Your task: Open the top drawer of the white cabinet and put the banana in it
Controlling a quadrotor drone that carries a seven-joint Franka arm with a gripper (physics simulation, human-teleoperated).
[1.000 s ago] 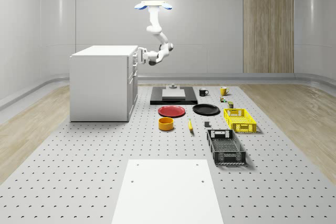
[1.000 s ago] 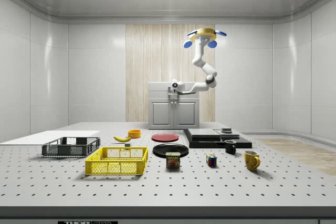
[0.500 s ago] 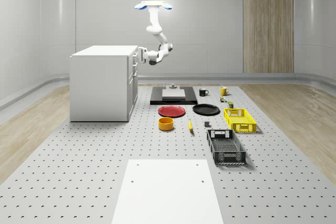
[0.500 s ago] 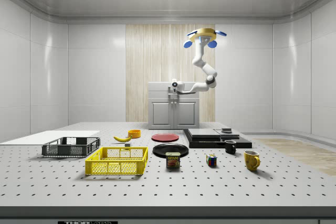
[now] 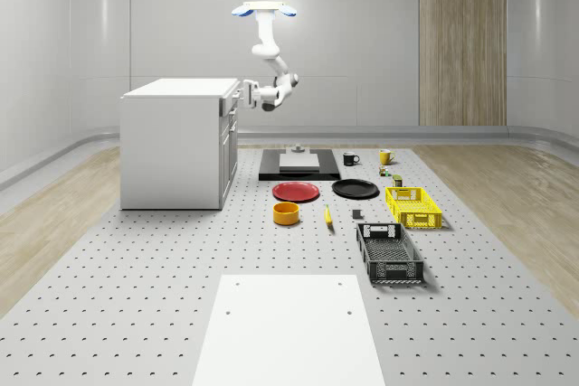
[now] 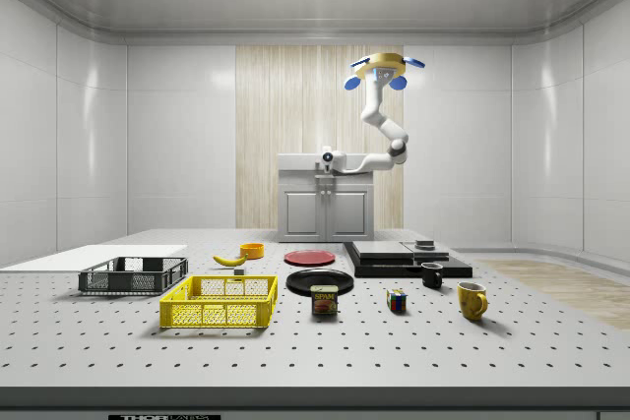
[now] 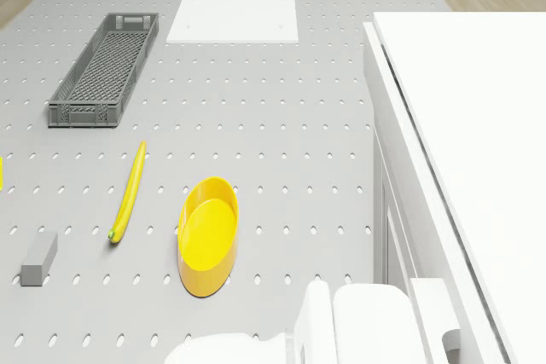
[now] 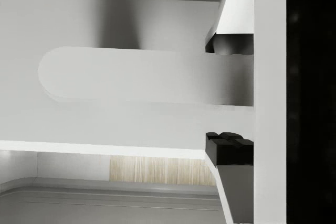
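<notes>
Drone (image 5: 264,9) hovers high, just off cabinet (image 5: 176,142) front. Arm reaches to top drawer; claw (image 5: 244,93) at the handle (image 8: 142,74), level w/ drawer. Wrist view: fingers (image 8: 228,150) apart, one each side of the handle bar, bar's long axis crossing btwn them; pull already begun. Drawer looks slightly open. Banana (image 5: 327,216) lies on counter, well apart from cabinet, beside yellow bowl (image 5: 287,213). Next move, judged: keep pulling straight out from cabinet.

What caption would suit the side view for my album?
Hovering drone reaches its gripper to the white cabinet's top front; yellow banana waits on the table.
</notes>
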